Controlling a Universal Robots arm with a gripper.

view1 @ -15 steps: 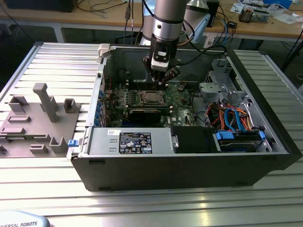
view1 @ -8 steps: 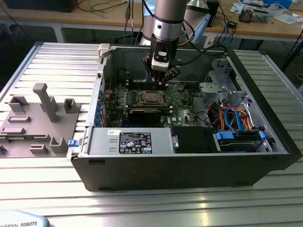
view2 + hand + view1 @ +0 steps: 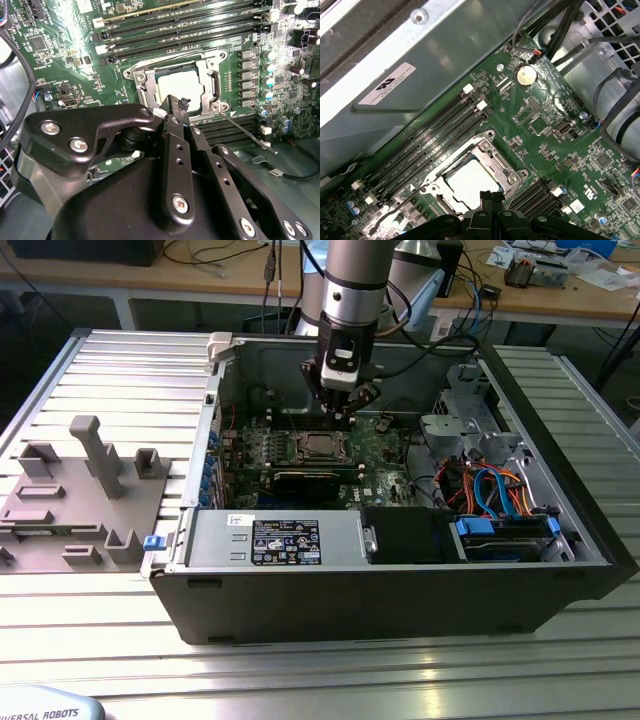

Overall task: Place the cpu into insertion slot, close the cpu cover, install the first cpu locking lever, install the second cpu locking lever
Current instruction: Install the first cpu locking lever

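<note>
The cpu (image 3: 176, 85) (image 3: 469, 179) lies flat in the insertion slot (image 3: 320, 447), its pale silver top showing. The cpu cover (image 3: 209, 75) (image 3: 492, 150) is folded down around it as a silver frame. A thin locking lever (image 3: 246, 131) sticks out sideways from the socket's corner over the memory slots, unlatched. My gripper (image 3: 342, 398) (image 3: 177, 104) (image 3: 493, 196) hangs just above the socket's edge, fingers pressed together with nothing between them. In both wrist views the fingertips overlap one rim of the cover.
The green motherboard (image 3: 385, 455) sits inside an open computer case (image 3: 300, 590). Long memory slots (image 3: 190, 30) flank the socket. Coloured cables (image 3: 490, 485) and a drive cage (image 3: 455, 425) crowd the exterior view's right. A grey fixture tray (image 3: 75, 490) rests outside the case.
</note>
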